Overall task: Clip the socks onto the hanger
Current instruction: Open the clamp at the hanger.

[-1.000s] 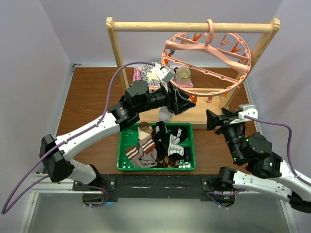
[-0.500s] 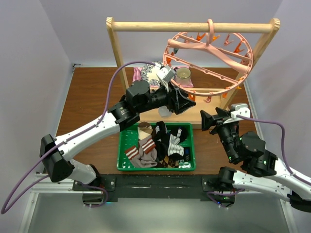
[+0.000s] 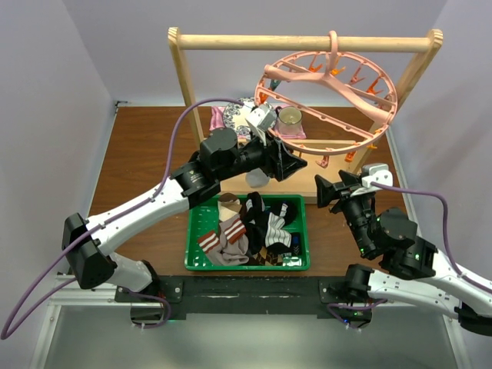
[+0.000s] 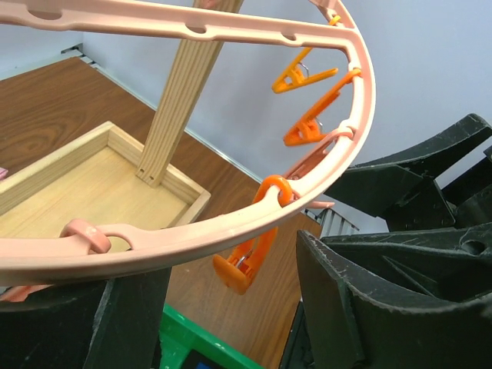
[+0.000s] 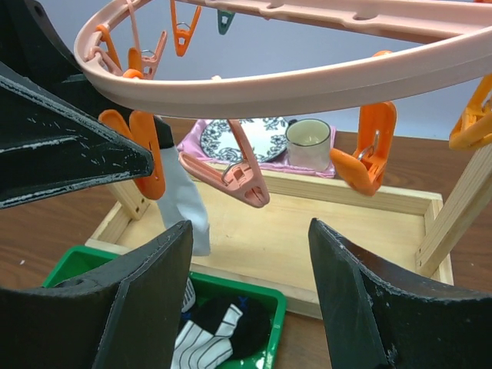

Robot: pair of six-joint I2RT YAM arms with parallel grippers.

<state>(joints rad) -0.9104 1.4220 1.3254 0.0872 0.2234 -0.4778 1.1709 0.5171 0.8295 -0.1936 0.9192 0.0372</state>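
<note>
Step in hand, as I judge it: one sock (image 5: 187, 207) seems to hang from an orange clip (image 5: 150, 165) on the hanger (image 5: 307, 88), and the left gripper (image 3: 296, 163) is at the rim just beside it. Its jaws stand apart w/ the rim passing between them, and they grip nothing. To do it well, draw the L arm back low and straight, w/o catching rim or clips, so the ring does not swing and shake the sock off. The right gripper (image 5: 250, 231) waits just under the rim, jaws wide, empty; it could steady the ring.

Containers: the green basket (image 3: 191, 244) on the desk (image 3: 146, 154) holds the other socks (image 3: 234, 234) in a heap, striped, black etc. The wooden tray (image 5: 369, 196) under the hanger has a cup (image 5: 309, 143) and a pink cloth (image 5: 192, 146) behind it.
</note>
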